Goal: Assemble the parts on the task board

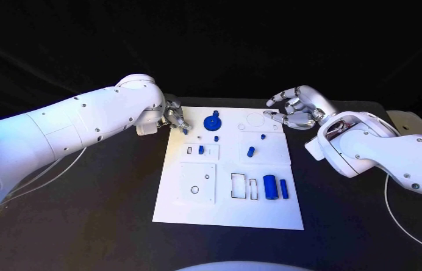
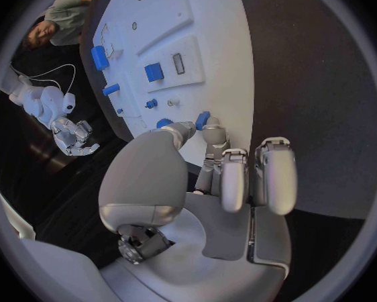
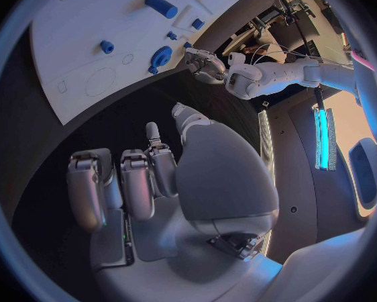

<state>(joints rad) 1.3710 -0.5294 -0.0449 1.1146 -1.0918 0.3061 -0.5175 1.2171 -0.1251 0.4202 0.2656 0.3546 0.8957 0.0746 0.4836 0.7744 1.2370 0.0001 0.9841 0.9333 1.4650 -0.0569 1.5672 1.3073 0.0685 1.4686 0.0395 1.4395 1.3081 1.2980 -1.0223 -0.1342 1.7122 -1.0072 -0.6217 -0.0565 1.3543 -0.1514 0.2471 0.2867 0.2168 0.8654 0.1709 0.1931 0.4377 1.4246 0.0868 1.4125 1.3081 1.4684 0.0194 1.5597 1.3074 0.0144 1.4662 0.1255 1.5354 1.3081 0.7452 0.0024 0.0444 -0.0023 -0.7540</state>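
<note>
The white task board lies in the middle of the table. My left hand is at its far left corner and pinches a small blue part between thumb and fingertip just over the board's edge. My right hand hovers off the far right corner, fingers loosely curved and apart, holding nothing. On the board stand a blue round gear, a small blue block, a blue piece, a blue cylinder and a narrow blue bar.
Rectangular slots and a round hole are open on the board's near half. A white cable runs along the table under my left arm. Black table surface surrounds the board.
</note>
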